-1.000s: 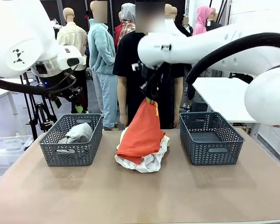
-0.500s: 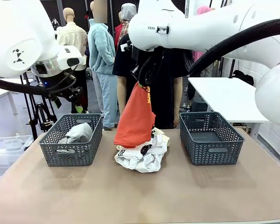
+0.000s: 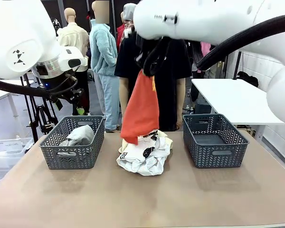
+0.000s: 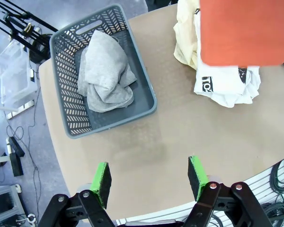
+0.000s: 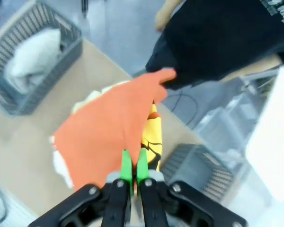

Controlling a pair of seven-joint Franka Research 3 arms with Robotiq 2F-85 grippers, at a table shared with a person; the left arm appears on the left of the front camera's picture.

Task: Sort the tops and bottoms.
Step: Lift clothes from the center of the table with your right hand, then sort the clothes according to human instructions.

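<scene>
Item: orange-red garment [image 3: 141, 111], held by a thin pinch in the tightly closed right gripper [image 5: 131, 163], hung above the white printed garment [image 3: 145, 156], the basket [image 3: 213, 140] at 4 o'clock; left gripper [image 4: 150, 182] spread wide, nothing grasped; slippage from so slight a pinch is judged possible.
</scene>
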